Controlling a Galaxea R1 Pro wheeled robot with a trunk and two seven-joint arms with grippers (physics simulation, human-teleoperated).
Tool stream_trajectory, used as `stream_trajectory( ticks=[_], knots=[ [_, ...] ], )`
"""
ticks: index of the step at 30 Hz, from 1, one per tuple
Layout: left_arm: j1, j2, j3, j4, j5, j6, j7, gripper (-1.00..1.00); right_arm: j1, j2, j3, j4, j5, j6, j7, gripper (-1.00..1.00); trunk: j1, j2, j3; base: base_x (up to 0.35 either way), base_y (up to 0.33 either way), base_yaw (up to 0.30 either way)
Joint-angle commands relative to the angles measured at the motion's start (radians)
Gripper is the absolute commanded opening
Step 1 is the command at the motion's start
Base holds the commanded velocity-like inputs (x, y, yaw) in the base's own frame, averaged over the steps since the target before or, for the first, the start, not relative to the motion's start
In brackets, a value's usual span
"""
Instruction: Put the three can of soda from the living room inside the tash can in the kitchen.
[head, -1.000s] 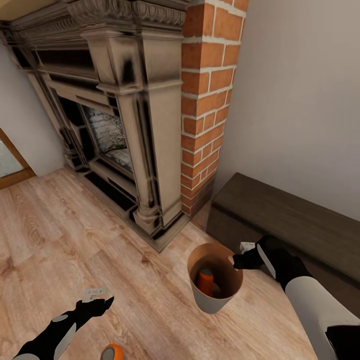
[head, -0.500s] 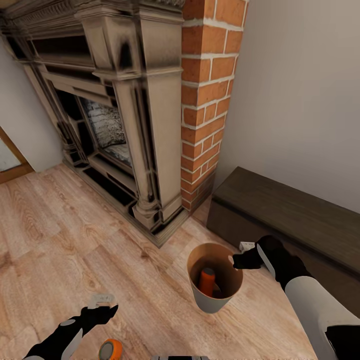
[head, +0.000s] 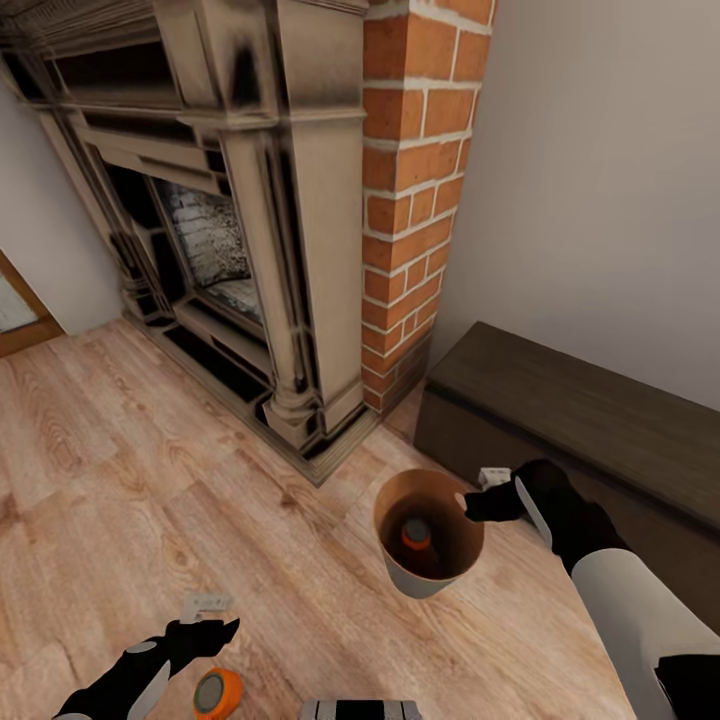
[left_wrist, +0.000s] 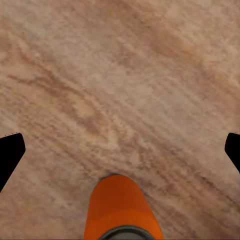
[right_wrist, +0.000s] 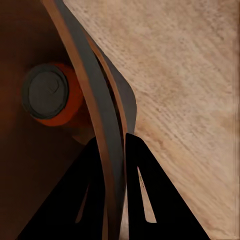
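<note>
The tash can (head: 405, 580), a tapered bin with a brown inside and pale outside, hangs just above the wood floor beside a dark bench. My right gripper (head: 468, 506) is shut on its rim, one finger inside the wall and one outside (right_wrist: 116, 150). An orange can of soda (head: 417, 537) stands inside it, silver top up (right_wrist: 46, 92). Another orange can of soda (head: 217, 693) stands on the floor by my left gripper (head: 228, 628). That gripper is open, with the can (left_wrist: 121, 210) short of its wide-spread fingertips (left_wrist: 10, 150).
An ornate dark fireplace (head: 230, 230) and a red brick chimney (head: 415, 200) stand ahead. A low dark bench (head: 590, 420) runs along the right wall. Light wood plank floor (head: 120, 470) stretches to the left. A wood-framed door edge (head: 20, 325) shows at far left.
The whole view has shifted with the camera. My left gripper has come closer to the orange can on the floor. The can in the bin now shows its top instead of leaning.
</note>
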Motion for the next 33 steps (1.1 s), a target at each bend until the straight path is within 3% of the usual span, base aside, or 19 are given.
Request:
stream_trajectory(
  ticks=[1,18,33],
  knots=[
    [0.000,0.000,0.000,0.000,0.000,0.003,0.001,1.00,0.000,0.000,-0.001,-0.001,-0.039,0.007,0.009,-1.00,0.004,-0.007,-0.003,0.000,0.000,0.000],
    [0.000,0.000,-0.001,0.000,0.001,0.017,0.015,1.00,0.004,-0.004,-0.003,-0.074,-0.046,0.002,0.017,-1.00,0.069,-0.126,-0.057,0.000,0.000,0.000],
    [0.000,0.000,0.001,0.000,0.000,0.017,0.015,1.00,0.004,0.000,0.000,-0.078,-0.046,0.007,0.016,-1.00,0.069,-0.127,-0.061,-0.018,0.000,0.000]
  ],
)
